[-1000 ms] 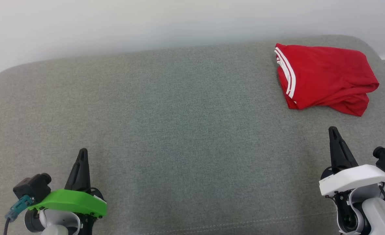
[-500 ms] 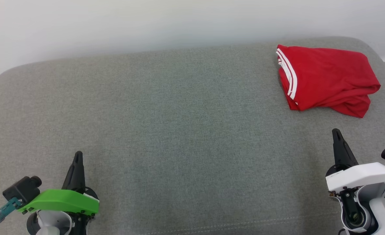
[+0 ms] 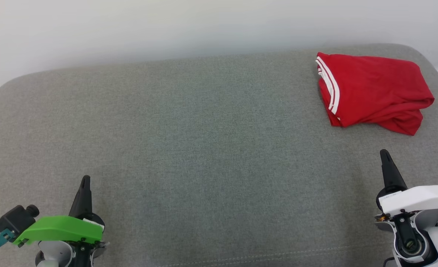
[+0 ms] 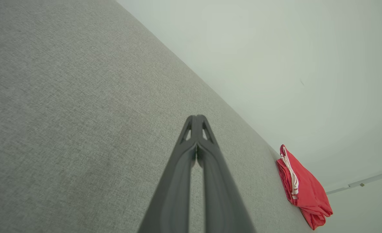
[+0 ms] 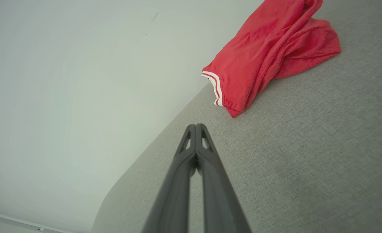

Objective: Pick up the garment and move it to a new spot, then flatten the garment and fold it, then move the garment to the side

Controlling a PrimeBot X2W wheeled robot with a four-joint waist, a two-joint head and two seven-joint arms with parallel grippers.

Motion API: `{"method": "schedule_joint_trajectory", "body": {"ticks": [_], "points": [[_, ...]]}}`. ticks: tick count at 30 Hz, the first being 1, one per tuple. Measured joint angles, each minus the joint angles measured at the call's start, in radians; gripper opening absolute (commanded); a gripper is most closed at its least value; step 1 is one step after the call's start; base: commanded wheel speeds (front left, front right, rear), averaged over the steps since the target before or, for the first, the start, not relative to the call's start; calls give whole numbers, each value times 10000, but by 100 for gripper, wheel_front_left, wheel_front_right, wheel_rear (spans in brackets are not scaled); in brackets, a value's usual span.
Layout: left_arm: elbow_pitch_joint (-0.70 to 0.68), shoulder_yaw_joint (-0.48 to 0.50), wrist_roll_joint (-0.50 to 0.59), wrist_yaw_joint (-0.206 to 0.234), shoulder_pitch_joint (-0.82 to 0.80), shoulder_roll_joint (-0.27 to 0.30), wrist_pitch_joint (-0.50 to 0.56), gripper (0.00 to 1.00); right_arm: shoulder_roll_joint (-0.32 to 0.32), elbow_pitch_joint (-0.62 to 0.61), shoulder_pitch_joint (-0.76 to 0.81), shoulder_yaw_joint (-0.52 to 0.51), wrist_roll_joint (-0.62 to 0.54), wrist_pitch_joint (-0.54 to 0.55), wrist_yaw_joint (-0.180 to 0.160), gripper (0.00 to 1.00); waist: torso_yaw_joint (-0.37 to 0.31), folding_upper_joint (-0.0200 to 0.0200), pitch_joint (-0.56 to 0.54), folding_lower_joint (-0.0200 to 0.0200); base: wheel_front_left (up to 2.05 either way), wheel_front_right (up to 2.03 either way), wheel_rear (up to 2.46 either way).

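Here, a red garment (image 3: 375,91) with white stripes lies folded in the far right corner of a grey upholstered cushion (image 3: 204,129), close under a pale wall (image 3: 167,26), while the robot's two arms wait at the near edge. The left pincer (image 3: 85,182), under its green cover, sits by the near left corner. The right pincer (image 3: 385,157), under its white cover, sits by the near right corner. Each has its two dark fingers pressed together on nothing, and both wrist views show the tips meeting with no cloth between them. The garment touches neither arm. It lies almost straight ahead of the right pincer, towards the far edge, with bare fabric between them. From the left pincer it lies diagonally across the whole cushion. Its long axis runs roughly along the far edge, with the striped hem at the end facing the cushion's middle and the looser folds towards the right edge. Judging by the neat bundle parked at the side, the folding looks done. Any further reach would fall most naturally to the right arm, the nearer of the two.
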Motion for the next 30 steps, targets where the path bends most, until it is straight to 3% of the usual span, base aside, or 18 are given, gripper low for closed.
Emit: {"method": "schedule_joint_trajectory", "body": {"ticks": [30], "points": [[167, 646, -3407, -102, -92, -44, 1057, 0, 454, 512, -300, -974, 3657, 945, 700, 0, 124, 0, -110, 0, 0, 0, 0]]}}
